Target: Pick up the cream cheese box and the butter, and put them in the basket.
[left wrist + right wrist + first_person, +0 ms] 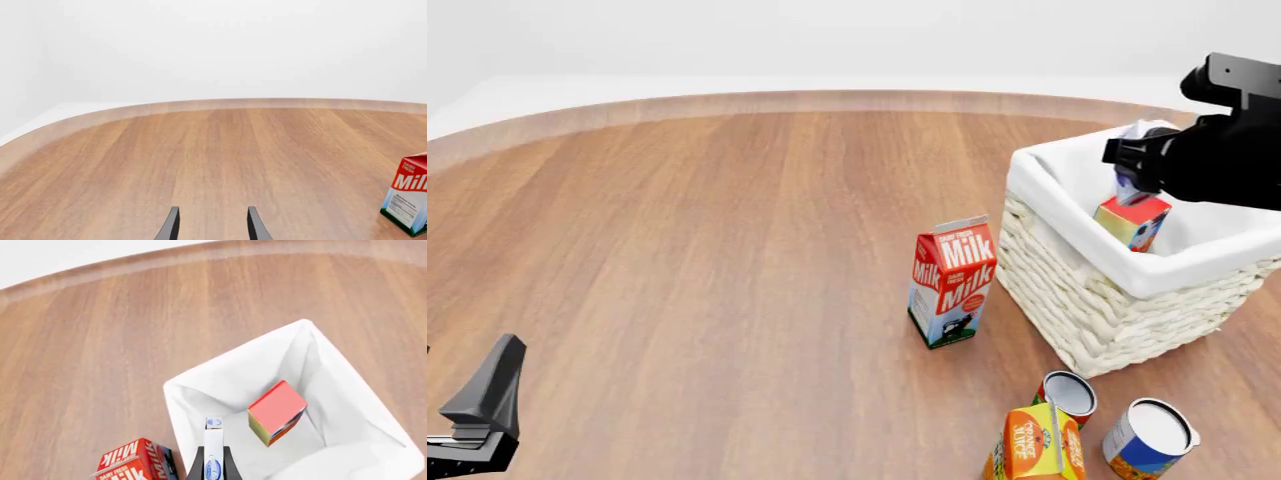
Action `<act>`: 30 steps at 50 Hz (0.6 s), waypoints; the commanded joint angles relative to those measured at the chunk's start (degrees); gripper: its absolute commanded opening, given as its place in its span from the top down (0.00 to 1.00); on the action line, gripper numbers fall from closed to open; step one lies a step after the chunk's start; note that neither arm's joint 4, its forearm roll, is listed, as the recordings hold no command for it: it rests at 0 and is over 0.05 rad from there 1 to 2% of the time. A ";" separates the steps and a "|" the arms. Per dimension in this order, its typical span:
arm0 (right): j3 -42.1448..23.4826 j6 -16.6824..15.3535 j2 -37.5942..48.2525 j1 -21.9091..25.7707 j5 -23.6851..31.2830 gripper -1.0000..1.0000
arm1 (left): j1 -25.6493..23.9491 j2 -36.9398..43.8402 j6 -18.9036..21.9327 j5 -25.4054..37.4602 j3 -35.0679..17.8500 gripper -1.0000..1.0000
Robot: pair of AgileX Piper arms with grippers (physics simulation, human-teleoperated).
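The basket [1094,300], white wicker with a cloth lining, stands at the right of the table. The butter [1132,221] lies tilted inside it, and in the right wrist view the butter [277,412] shows its red end against the basket's lining [200,390]. My right gripper [1132,172] hangs over the basket's opening, shut on the cream cheese box [1125,186]. The cream cheese box [213,440] shows as a thin white edge with blue marks between the right gripper's [213,455] fingers. My left gripper [212,227] is open and empty, low at the near left [481,415].
A red-and-white milk carton [952,280] stands just left of the basket, also seen as the milk carton [408,200] and milk carton [133,462]. An orange juice carton [1034,445] and two cans [1068,395] [1148,438] sit near the front right edge.
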 commanded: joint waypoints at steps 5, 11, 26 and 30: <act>0.24 0.86 0.18 0.59 -1.03 1.00 | 0.00 0.00 0.00 0.00 0.00 0.00; 0.18 1.09 0.40 0.89 -1.21 1.00 | 0.00 0.00 0.00 0.00 0.00 0.00; -0.48 1.10 0.76 0.73 -1.13 0.00 | 0.00 0.00 0.00 0.00 0.00 0.00; -0.27 1.26 0.77 0.75 -1.54 0.00 | 0.00 0.00 0.00 0.00 0.00 0.00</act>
